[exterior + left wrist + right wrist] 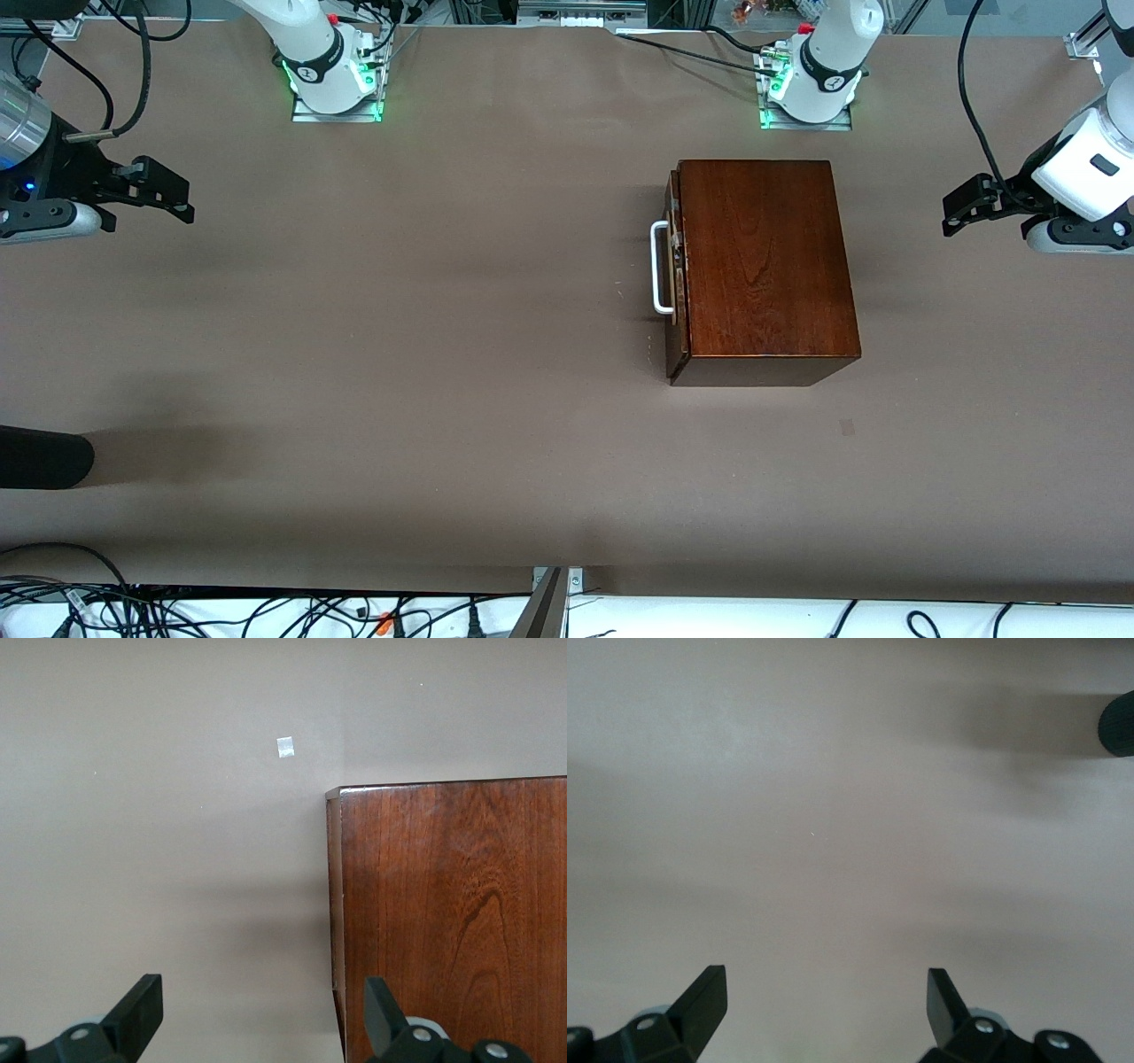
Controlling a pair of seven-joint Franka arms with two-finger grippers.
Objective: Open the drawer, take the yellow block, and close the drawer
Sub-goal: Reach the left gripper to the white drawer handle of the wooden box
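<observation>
A dark reddish-brown wooden box (764,266) stands on the table toward the left arm's end. Its drawer (676,275) is shut, with its white U-shaped handle (659,268) facing the right arm's end. The box's top also shows in the left wrist view (452,912). The yellow block is hidden. My left gripper (955,206) is open and empty, up in the air at the left arm's end of the table, beside the box. My right gripper (170,189) is open and empty over bare table at the right arm's end; its fingers (704,1001) show only tabletop between them.
The table is covered in brown paper (443,354). A small pale patch (848,427) lies on it nearer the front camera than the box, also seen in the left wrist view (285,746). A black rounded object (44,457) juts in at the right arm's end.
</observation>
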